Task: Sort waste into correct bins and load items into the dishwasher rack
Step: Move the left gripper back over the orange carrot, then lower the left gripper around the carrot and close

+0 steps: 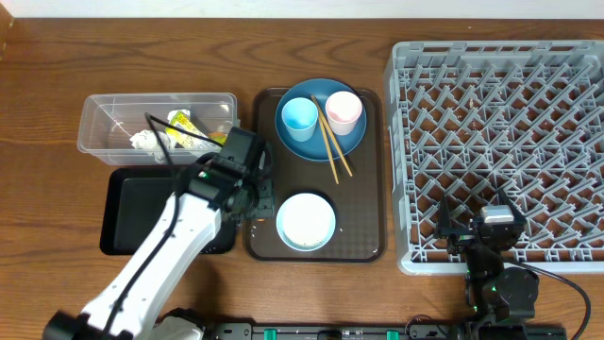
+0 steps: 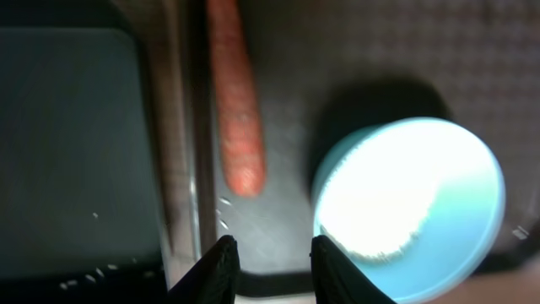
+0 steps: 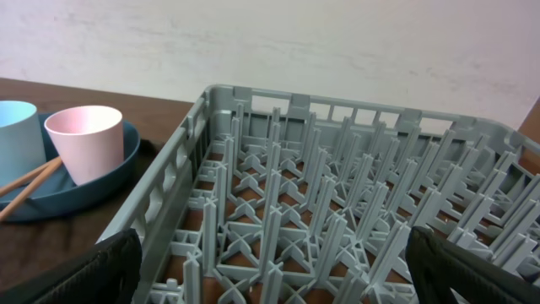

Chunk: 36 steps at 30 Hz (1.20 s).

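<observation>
Two fingers, left gripper (image 2: 272, 263): parted to a narrow gap, nothing between them; both dark tips show at the bottom edge of the left wrist view.
Just ahead of the tips: a few loose rice grains (image 2: 224, 213) on the dark brown serving tray (image 2: 380, 51).
Carrot (image 2: 237, 110): lies flat on the serving tray by its left rim. Near end sits ahead of the gap, closer to the left-hand tip, not touching either one.
Long axis: runs straight away from the gripper, across the line on which the fingers close. Judgement: a forward reach would put the fingers astride its width, no wrist turn needed.
Right of carrot: white-blue bowl (image 2: 413, 203), apart from it but close to the right-hand tip; likely the thing to avoid clipping.
Left of carrot: black tray (image 2: 76, 152), just beyond the serving tray's rim, a few grains in it.
Nearer arm: left. In the overhead view it hangs over that corner and hides the carrot.
Right gripper (image 3: 274, 247): spread wide, empty, low at the dishwasher rack (image 3: 337, 169), well apart from the carrot.
</observation>
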Tool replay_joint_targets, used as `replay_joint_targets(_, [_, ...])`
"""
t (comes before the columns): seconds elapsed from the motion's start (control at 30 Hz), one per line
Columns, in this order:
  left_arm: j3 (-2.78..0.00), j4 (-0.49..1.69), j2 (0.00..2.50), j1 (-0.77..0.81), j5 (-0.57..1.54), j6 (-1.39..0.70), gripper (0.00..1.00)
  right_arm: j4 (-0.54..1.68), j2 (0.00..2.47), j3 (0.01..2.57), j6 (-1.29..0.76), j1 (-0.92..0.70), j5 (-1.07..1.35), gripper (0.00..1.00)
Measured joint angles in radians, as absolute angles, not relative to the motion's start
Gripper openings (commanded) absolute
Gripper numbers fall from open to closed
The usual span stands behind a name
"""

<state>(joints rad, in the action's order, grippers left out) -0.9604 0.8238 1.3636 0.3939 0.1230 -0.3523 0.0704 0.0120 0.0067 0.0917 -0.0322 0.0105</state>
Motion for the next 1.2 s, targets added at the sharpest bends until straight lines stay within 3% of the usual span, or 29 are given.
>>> replay_joint_targets(0.5, [-0.960,0.712,1.578,0.394,0.073,-0.378,0.31,0.070,0.012,0.007,0.092,-0.032,0.010,0.99])
replay_joint_targets(1.2, [-0.960,0.647,1.594,0.447,-0.004,-0.437,0.36,0.070,0.012,0.007,0.092,-0.032,0.010,0.99])
